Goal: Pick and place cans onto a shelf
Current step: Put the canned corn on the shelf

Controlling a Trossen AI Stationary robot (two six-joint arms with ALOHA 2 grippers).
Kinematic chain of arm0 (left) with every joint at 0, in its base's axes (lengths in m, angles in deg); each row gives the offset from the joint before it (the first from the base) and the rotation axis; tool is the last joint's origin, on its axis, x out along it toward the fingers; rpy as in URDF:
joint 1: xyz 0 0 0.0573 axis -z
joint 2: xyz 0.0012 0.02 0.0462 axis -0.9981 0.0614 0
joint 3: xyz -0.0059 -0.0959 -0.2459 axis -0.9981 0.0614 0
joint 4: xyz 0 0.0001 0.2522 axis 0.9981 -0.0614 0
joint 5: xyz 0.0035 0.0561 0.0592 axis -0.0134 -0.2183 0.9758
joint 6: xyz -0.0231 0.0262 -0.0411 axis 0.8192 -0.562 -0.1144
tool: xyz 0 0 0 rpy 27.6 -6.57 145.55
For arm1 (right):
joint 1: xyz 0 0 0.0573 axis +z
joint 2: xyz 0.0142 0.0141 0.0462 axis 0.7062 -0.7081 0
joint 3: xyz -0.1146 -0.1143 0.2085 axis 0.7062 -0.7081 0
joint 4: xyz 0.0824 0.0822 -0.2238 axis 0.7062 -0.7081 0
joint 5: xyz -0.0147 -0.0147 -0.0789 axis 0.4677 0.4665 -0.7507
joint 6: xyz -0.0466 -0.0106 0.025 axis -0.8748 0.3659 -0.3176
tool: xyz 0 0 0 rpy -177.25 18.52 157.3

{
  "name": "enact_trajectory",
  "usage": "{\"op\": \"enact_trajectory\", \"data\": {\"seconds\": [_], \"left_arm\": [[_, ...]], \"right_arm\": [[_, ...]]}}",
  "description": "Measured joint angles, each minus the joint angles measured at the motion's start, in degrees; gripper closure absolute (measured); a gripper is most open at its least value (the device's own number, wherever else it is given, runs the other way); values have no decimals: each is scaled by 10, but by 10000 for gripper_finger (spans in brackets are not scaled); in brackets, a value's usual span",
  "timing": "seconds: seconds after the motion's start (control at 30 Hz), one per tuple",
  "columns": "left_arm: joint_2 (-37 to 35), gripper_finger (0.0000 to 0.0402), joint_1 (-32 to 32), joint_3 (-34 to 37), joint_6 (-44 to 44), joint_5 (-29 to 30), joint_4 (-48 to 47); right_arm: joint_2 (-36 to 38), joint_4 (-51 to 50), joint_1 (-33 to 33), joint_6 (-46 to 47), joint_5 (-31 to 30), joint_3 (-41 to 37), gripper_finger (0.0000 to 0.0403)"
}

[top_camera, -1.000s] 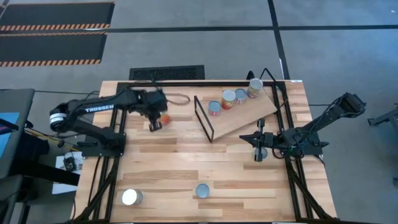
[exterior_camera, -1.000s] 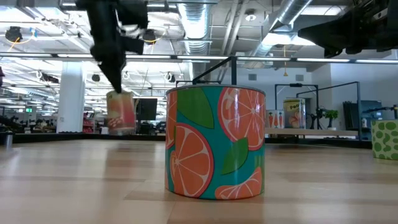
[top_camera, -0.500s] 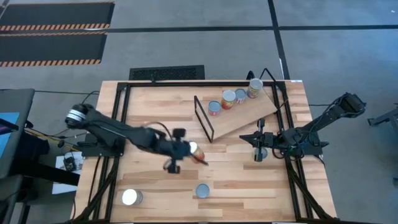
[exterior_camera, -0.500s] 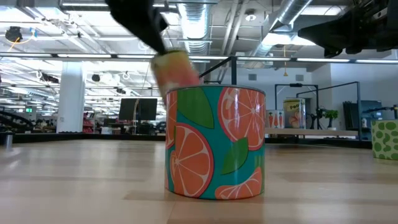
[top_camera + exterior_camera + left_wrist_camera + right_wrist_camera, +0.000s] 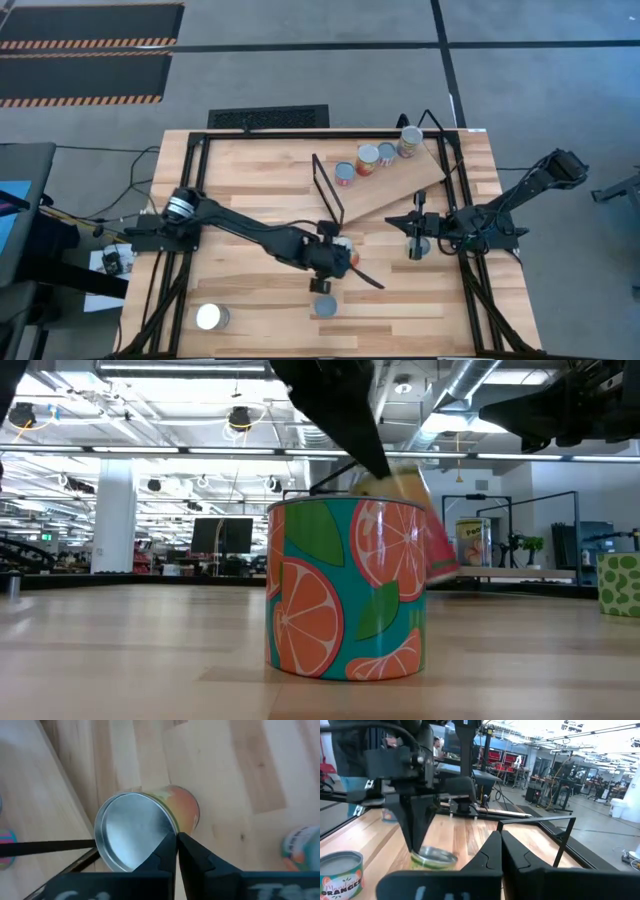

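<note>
Left arm: swung from the table's far left to stretch across its middle.
Left gripper (image 5: 338,258): now just near of the shelf's (image 5: 400,180) wire end.
Held can (image 5: 343,256): carried along, clamped, silver top (image 5: 131,829) showing, now tilted.

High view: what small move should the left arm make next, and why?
Probably lower the can to the table and let go: the left gripper holds it over the table, just short of the shelf's near end. The right gripper waits beside it.
</note>
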Motion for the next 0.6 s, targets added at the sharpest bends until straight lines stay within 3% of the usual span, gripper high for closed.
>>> {"op": "enact_trajectory", "data": {"seconds": [0.17, 0.37, 0.6], "left_arm": [[39, 401, -9, -42, -12, 5, -21], [37, 400, -13, -43, -8, 1, -18], [33, 362, -13, -43, -24, -14, -13]], "right_arm": [[0, -2, 0, 0, 0, 0, 395], [0, -1, 0, 0, 0, 0, 395], [0, -1, 0, 0, 0, 0, 395]]}}
